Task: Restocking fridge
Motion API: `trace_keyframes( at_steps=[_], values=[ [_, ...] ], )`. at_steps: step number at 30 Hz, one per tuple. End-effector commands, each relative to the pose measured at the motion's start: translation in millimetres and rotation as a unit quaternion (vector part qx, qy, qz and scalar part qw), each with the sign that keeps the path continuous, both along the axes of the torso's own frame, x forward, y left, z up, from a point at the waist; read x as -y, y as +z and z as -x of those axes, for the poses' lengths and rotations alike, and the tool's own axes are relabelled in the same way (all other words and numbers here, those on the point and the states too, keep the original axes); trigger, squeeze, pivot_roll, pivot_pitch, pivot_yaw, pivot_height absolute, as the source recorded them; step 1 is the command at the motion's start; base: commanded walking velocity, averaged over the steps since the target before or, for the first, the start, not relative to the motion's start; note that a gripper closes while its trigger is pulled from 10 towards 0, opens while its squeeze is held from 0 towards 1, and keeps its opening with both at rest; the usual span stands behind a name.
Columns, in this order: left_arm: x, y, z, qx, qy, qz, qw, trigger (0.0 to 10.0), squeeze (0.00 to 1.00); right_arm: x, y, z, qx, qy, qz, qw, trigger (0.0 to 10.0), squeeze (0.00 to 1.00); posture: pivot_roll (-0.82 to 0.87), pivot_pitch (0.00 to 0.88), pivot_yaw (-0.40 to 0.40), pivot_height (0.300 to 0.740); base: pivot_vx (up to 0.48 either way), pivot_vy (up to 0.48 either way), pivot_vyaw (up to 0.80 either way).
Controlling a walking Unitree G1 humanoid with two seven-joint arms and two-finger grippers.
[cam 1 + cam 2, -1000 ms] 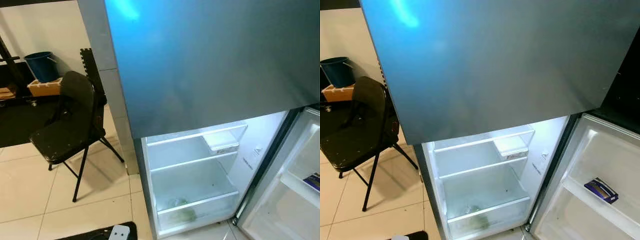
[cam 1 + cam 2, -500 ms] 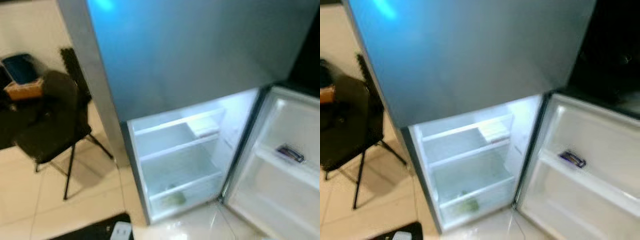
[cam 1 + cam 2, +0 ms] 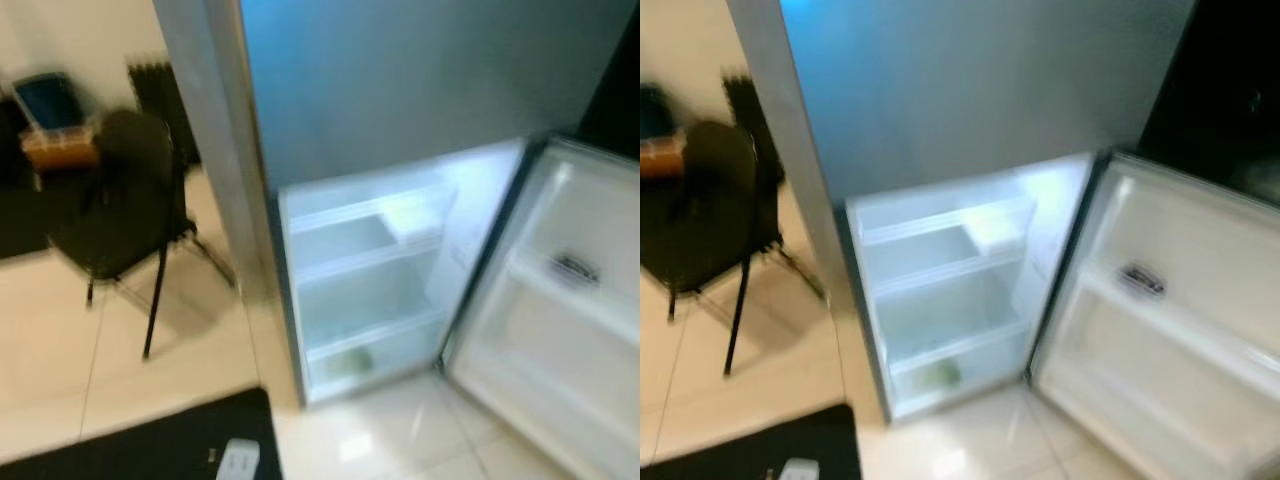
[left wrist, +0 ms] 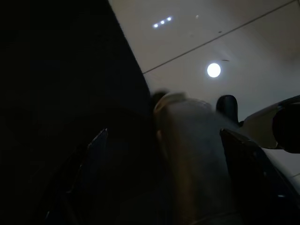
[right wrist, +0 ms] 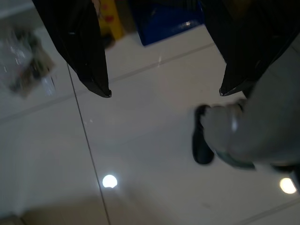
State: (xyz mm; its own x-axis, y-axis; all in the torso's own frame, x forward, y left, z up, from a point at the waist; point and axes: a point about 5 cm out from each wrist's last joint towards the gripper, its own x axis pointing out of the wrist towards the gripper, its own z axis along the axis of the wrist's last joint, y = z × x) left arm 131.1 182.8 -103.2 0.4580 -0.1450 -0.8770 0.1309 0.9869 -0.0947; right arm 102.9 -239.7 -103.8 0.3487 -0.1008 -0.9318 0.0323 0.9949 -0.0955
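Note:
A tall grey fridge (image 3: 400,90) stands ahead with its lower compartment (image 3: 370,280) lit. The lower door (image 3: 1170,330) is swung open to the right. The white shelves look bare, and something green (image 3: 348,362) lies in the bottom drawer. A small dark packet (image 3: 1140,280) rests on the door shelf. My left gripper (image 4: 163,136) hangs open in the dark above the floor. My right gripper (image 5: 164,91) hangs open over pale tiles, holding nothing. A grey leg with a dark foot (image 5: 234,136) shows below it.
A black folding chair (image 3: 125,215) stands left of the fridge, with a blue bucket (image 3: 45,98) on a box behind it. A black mat (image 3: 150,445) with a small white object (image 3: 237,460) lies at my feet. A blue box (image 5: 164,21) and a clear bag (image 5: 26,61) sit on the floor.
The whole picture has shifted and blurred, so the camera has moved: the open compartment sits higher in view and more floor shows below. Nothing in the scene itself has moved.

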Motion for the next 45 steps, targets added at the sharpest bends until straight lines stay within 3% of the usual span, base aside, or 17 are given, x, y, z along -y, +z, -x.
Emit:
trace_keyframes(
  at_steps=[1, 8, 19, 38, 45],
  values=[
    [2.3, -3.4, 8.9, -0.018, -0.004, 0.0, 1.0, 10.0, 0.0, -3.2, -1.3, 2.0, -0.004, 0.003, -0.004, 1.0, 10.0, 0.0, -0.01, 0.0, -0.042, 0.74, 0.0, 0.0, 0.0],
    [-1.5, -1.8, 6.0, -0.006, -0.024, -0.015, 1.0, 10.0, 0.0, -3.6, -1.4, 2.1, -0.004, 0.002, -0.005, 1.0, 10.0, 0.0, -0.02, 0.0, -0.042, 0.74, 0.0, 0.0, 0.0],
    [0.8, -2.1, 7.2, -0.008, -0.029, -0.003, 1.0, 10.0, 0.0, -3.3, -1.2, 1.5, -0.003, 0.001, -0.006, 1.0, 10.0, 0.0, -0.01, 0.0, -0.045, 0.74, 0.0, 0.0, 0.0],
    [3.7, -2.9, 8.9, -0.013, -0.035, 0.001, 0.999, 10.0, 0.0, -3.2, -1.1, 1.1, -0.002, 0.0, -0.004, 1.0, 10.0, 0.0, -0.01, 0.0, -0.045, 0.74, 0.0, -0.368, 0.0],
    [3.9, -2.7, 7.6, -0.012, -0.032, -0.001, 0.999, 10.0, 0.0, -2.6, -0.6, -0.4, -0.003, 0.007, -0.004, 1.0, 10.0, 0.0, -0.01, 0.0, -0.047, 0.74, 0.0, 0.0, -0.72]
  ],
)
